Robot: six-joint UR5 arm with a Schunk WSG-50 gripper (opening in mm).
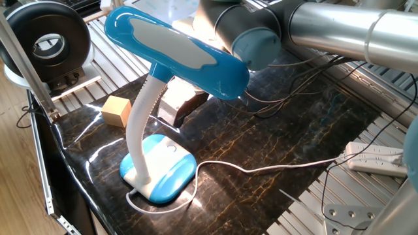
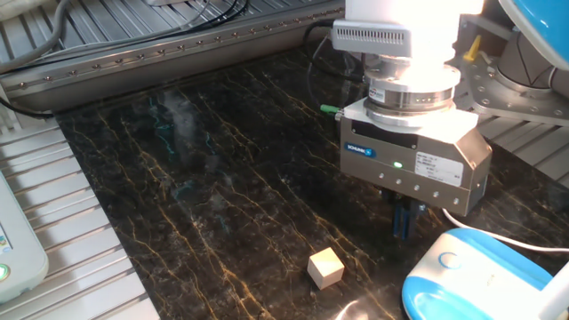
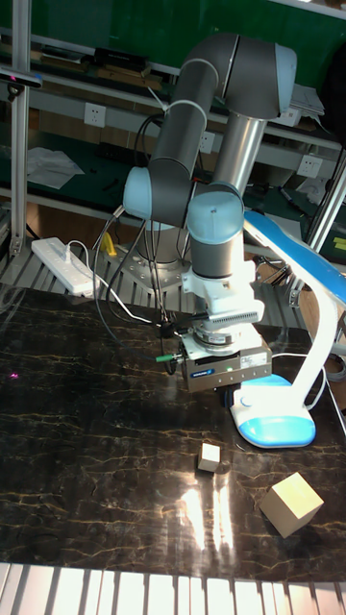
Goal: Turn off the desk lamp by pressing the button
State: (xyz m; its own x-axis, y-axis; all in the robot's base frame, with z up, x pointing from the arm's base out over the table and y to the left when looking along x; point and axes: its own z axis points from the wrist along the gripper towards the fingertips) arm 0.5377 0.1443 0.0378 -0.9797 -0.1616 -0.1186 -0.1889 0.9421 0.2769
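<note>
- while hanging tips-down over the dark marbled table (image 2: 178, 187), parked just beside the rounded base of the desk lamp (image 1: 176, 52) and not yet over the button (image 2: 450, 260): the gripper (image 2: 402, 233), wrist tilted a little off vertical, presumably so that a descent can end in a press.
- set on top of the blue and white base, towards the edge facing the arm: that small round whitish button, unobstructed and untouched, with clear air between it and the tips.
- nearly closed, the fingers (image 2: 404, 218); seen in the other fixed view only as one dark narrow strip below the housing, and in one fixed view half hidden behind the lamp's head.
- bent on its ribbed white neck well forward of the base: the long oval head, crowding the space above and leaving only a low approach from the side for the tool.
- probably lit, judging by the bright wash on the gripper housing, though the underside of the head is out of sight.
- trailing off the base across the table: a thin white cord (image 1: 261, 168), slack and clear of the tool's path.
- standing apart from the job: a small wooden cube (image 2: 325, 267) near the base and a larger wooden cube (image 1: 116, 109) behind the neck, neither in the way.
- next, by the look of it: a short sideways shift over the button, then a gentle push down; too far off-centre and only the plastic shell gets pressed, or the light base gets nudged.
</note>
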